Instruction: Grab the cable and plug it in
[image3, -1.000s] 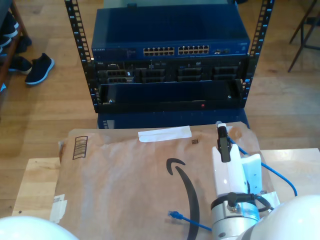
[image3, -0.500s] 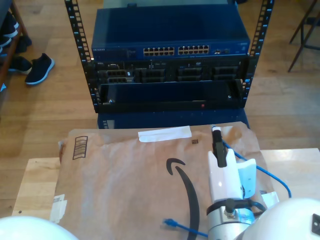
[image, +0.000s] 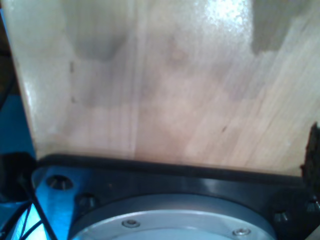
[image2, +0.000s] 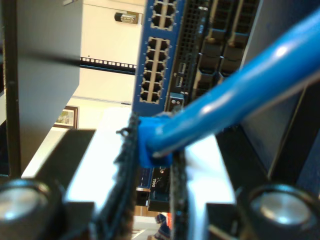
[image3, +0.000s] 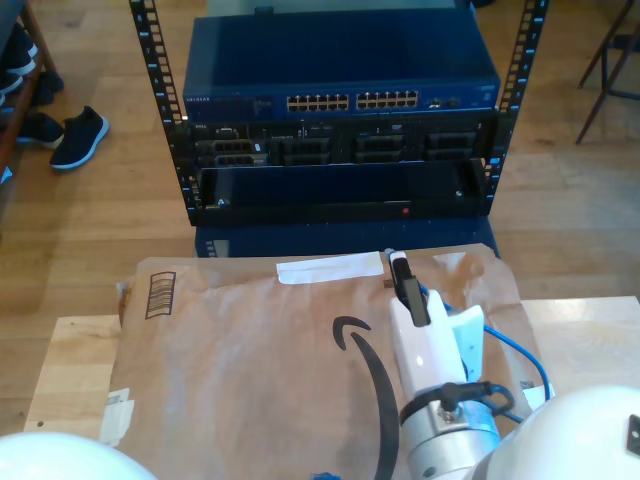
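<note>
Now my second gripper (image2: 152, 165) pinches the cable (image2: 235, 95) by its end, aimed at the switch (image3: 340, 75). Next, line the plug up with a port. My first gripper is open.

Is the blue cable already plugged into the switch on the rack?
No, the cable sits clamped in my second tool, short of the switch.

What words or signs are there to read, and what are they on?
Curved black smile-arrow logo, no letters: on the brown paper package.
Barcode, bars too small to read: on the package's corner at the exterior view's left.
Small white lettering: on the blue network switch, too blurred to read.
White label on the package: no print that I can make out.
"DELL": on a black unit in the rack.
</note>
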